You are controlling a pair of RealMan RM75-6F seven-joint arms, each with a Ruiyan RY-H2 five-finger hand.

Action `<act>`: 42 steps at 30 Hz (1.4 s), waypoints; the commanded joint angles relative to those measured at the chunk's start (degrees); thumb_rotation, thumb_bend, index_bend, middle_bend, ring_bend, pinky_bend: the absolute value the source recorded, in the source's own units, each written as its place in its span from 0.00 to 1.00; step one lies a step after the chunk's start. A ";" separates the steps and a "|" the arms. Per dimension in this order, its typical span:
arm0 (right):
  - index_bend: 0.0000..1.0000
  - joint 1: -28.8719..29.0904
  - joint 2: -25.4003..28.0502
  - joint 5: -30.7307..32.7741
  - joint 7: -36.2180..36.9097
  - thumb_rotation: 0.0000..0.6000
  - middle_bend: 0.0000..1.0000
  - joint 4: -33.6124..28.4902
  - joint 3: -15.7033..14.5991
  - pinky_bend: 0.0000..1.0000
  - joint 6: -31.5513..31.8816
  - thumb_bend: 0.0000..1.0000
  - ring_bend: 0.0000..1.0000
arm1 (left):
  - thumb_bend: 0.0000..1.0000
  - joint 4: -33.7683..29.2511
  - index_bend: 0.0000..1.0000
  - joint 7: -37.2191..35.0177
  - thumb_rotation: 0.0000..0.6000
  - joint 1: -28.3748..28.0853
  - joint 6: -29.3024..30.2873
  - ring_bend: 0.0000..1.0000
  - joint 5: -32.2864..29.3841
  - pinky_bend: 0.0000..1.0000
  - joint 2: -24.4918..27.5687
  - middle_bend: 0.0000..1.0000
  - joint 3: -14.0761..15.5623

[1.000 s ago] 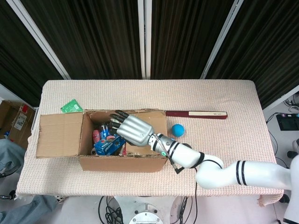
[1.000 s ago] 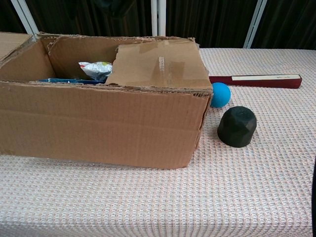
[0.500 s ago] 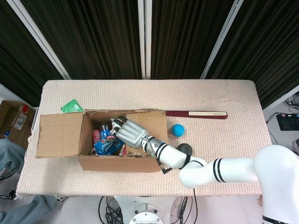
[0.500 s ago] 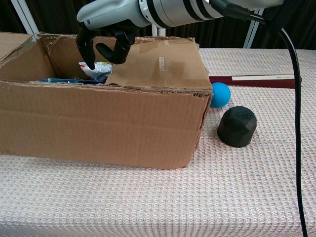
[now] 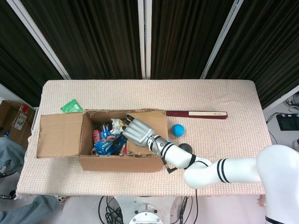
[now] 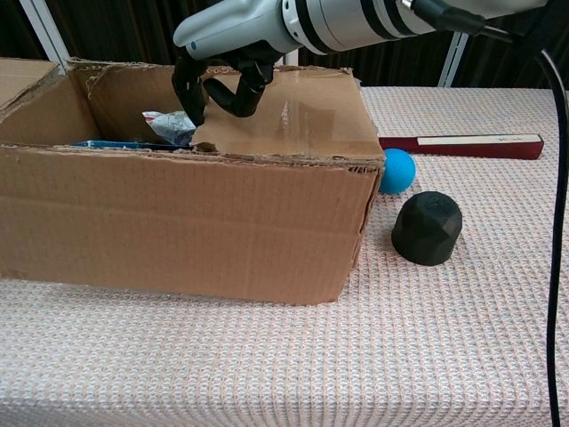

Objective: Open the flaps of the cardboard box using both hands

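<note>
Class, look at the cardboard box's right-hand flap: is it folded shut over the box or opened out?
Still folded in. The right flap lies across the cardboard box, with the right hand curled at its free edge.

Head view looks steeply down from high above, taking in the whole beige woven tabletop (image 5: 224, 98) and the dark curtains behind. Chest view sits low at the near edge, facing straight across, close against the open brown cardboard box (image 6: 178, 222). Both catch that box (image 5: 124, 163), the small blue ball (image 5: 177, 129) (image 6: 396, 171) and the robot's silver right hand (image 5: 136, 131) (image 6: 227, 49).
</note>
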 commanded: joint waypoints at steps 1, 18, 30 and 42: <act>0.45 -0.87 1.57 -1.31 1.03 1.00 0.32 -1.38 0.09 0.00 1.00 0.83 0.00 | 0.00 -0.21 0.08 -0.06 0.55 -0.30 -0.55 0.06 0.13 0.17 0.14 0.11 -0.11; 0.51 -10.08 17.57 -13.09 10.45 1.00 0.37 -12.20 2.50 0.00 4.94 0.84 0.00 | 0.00 -3.03 0.08 1.55 0.55 -2.06 -3.43 0.06 1.09 0.17 0.70 0.11 -0.68; 0.51 -18.43 25.81 -22.63 20.10 1.00 0.38 -14.57 4.27 0.00 6.14 0.85 0.00 | 0.00 -5.82 0.08 3.01 0.55 -4.51 -6.53 0.06 1.39 0.17 1.29 0.11 -1.59; 0.51 -27.92 32.82 -34.21 31.69 1.00 0.38 -15.51 5.26 0.00 9.28 0.87 0.00 | 0.00 -7.18 0.08 4.41 0.54 -7.42 -10.40 0.06 1.40 0.17 0.51 0.11 -2.29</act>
